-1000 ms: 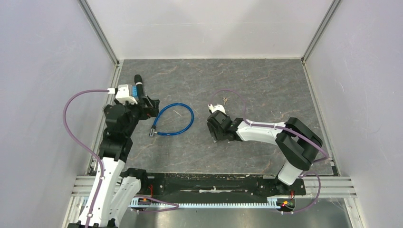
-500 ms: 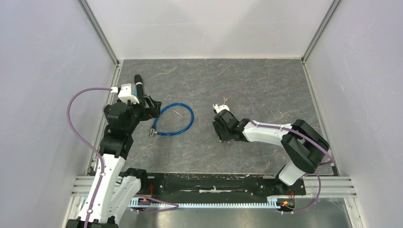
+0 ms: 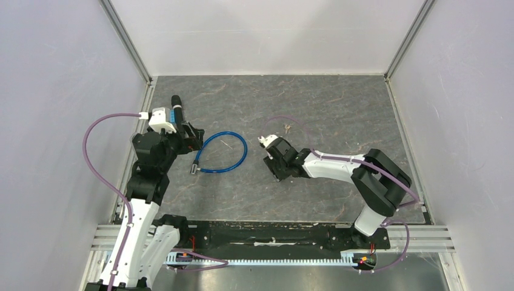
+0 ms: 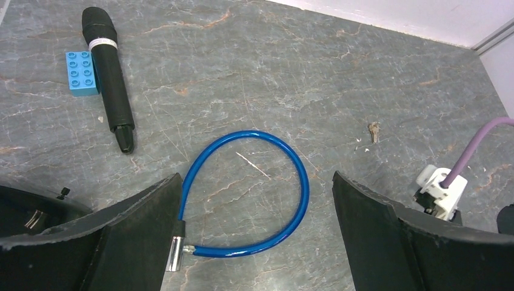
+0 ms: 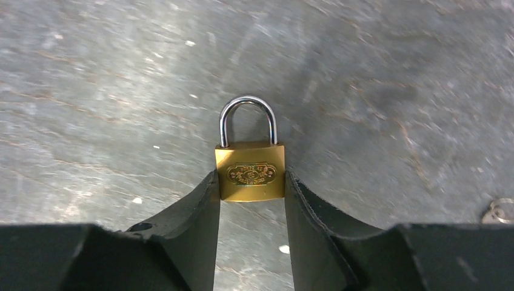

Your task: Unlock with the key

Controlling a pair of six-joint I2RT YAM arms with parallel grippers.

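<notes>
The right claw (image 5: 250, 182) grips the brass padlock (image 5: 250, 165) by both sides of its body at the centre of the right wrist frame, shackle pointing to the top. The key (image 4: 374, 131) lies on the grey worktop (image 4: 339, 73) at the right of the left wrist frame, apart from the blue cable lock (image 4: 254, 134). The left claw (image 4: 256, 179) hangs wide above that cable, holding nothing

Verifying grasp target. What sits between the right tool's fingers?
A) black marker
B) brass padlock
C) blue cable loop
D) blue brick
B: the right wrist view shows the brass padlock between the fingers of the right tool, one against each side of its body, shackle pointing away.
</notes>
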